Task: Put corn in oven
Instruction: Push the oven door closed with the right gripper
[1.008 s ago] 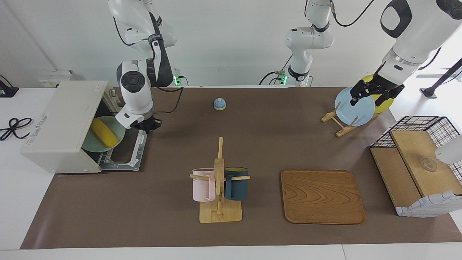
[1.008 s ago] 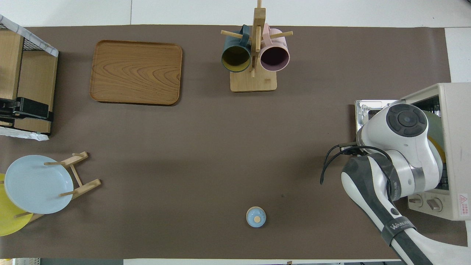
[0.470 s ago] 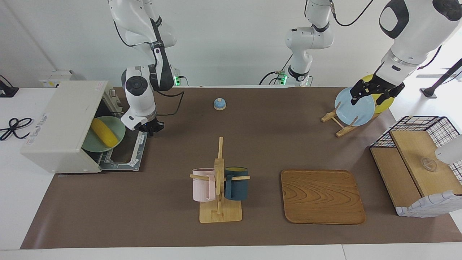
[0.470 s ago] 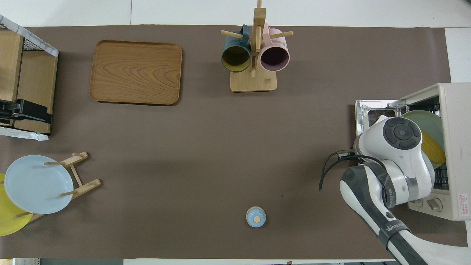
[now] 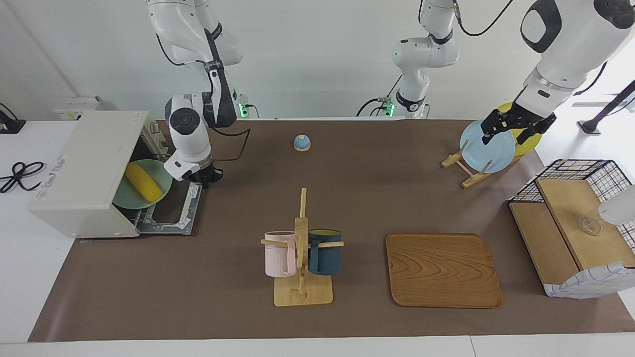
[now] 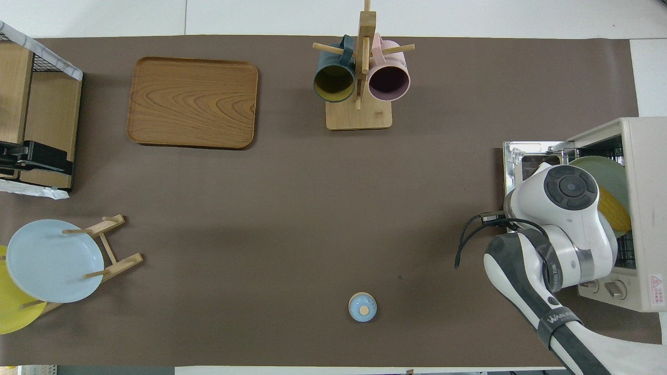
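Showing corn (image 5: pixel 143 182) on a green plate (image 5: pixel 159 174) inside the oven (image 5: pixel 84 171), at the right arm's end of the tabletop; oven door (image 5: pixel 173 208) folded down flat, plate rim jutting over it. Right gripper (image 5: pixel 204 177) hanging over the door's edge nearest the robots, fingertips pressed together, pinching nothing, apart from plate and corn. Left gripper (image 5: pixel 513 130) raised over the plate rack (image 5: pixel 464 166) at the left arm's end, fingers spread wide, holding nothing. Blue plate (image 5: pixel 487 147) and yellow plate (image 6: pixel 13 307) standing in that rack. Also visible: bell (image 5: pixel 301 143) near the robots' edge, mug stand (image 5: pixel 301 263) with pink and dark mugs, wooden tray (image 5: pixel 443 270), wire basket (image 5: pixel 578 225) at the corner.
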Robot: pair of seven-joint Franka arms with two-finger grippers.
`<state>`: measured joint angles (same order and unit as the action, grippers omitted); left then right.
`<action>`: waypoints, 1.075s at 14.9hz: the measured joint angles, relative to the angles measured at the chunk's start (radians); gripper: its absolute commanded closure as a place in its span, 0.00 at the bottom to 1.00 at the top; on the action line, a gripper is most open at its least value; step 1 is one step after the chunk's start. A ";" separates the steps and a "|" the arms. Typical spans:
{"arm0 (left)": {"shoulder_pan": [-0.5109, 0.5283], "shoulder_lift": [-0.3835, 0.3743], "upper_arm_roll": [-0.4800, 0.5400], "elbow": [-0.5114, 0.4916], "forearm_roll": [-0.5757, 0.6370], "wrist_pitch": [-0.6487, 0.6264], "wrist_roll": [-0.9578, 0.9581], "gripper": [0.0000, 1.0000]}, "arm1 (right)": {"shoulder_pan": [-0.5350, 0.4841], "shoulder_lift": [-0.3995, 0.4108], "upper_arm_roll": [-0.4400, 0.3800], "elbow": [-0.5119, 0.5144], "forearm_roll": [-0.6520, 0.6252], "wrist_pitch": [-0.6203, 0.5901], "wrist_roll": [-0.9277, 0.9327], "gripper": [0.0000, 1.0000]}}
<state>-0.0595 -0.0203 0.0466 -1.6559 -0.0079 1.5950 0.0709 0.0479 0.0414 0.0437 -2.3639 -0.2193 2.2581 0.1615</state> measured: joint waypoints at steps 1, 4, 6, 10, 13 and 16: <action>0.000 0.000 0.000 0.000 0.000 0.000 0.000 0.00 | 0.007 0.000 0.005 0.014 -0.025 -0.031 0.001 1.00; 0.000 0.000 0.000 0.000 0.000 0.000 0.000 0.00 | 0.026 -0.020 0.015 0.097 -0.076 -0.197 -0.003 1.00; 0.000 0.000 0.000 0.000 0.000 0.000 0.000 0.00 | 0.018 -0.058 0.013 0.141 -0.083 -0.287 -0.059 1.00; 0.001 0.000 0.001 0.000 0.001 0.000 0.000 0.00 | -0.093 -0.176 0.010 0.184 -0.093 -0.378 -0.268 1.00; 0.000 0.000 0.000 0.000 0.001 0.000 0.000 0.00 | -0.172 -0.207 -0.025 0.209 -0.128 -0.384 -0.359 1.00; 0.000 -0.001 -0.001 0.000 0.001 0.009 0.000 0.00 | -0.170 -0.187 -0.030 0.260 -0.122 -0.439 -0.368 1.00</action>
<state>-0.0593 -0.0211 0.0460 -1.6557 -0.0069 1.6037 0.0709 -0.1223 -0.1459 0.0135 -2.1037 -0.3414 1.8191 -0.2063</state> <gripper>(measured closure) 0.000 0.991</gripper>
